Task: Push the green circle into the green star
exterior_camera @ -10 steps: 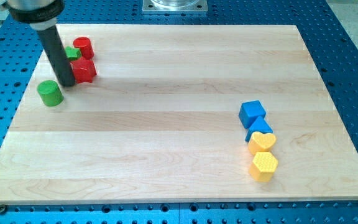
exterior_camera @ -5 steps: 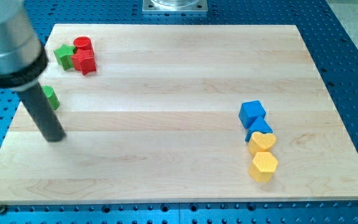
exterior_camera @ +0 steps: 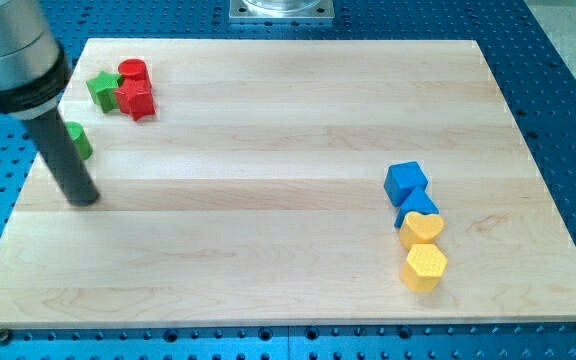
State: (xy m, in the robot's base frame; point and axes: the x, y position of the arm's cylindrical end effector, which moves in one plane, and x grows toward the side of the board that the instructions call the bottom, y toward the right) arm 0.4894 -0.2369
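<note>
The green circle [exterior_camera: 80, 140] sits near the board's left edge, mostly hidden behind my dark rod. My tip [exterior_camera: 85, 198] rests on the board just below the circle, toward the view's bottom. The green star [exterior_camera: 102, 88] lies at the top left, above the circle, touching a red star [exterior_camera: 136, 100] and a red circle [exterior_camera: 133, 71] on its right.
At the view's right stand a blue cube [exterior_camera: 406, 181], a second blue block [exterior_camera: 418, 207], a yellow heart [exterior_camera: 421, 229] and a yellow hexagon [exterior_camera: 425, 266] in a column. The wooden board [exterior_camera: 288, 150] lies on a blue perforated table.
My tip swung from beside the red star down past the green circle to below it, then moved slightly up toward the circle. The circle shifted slightly upward.
</note>
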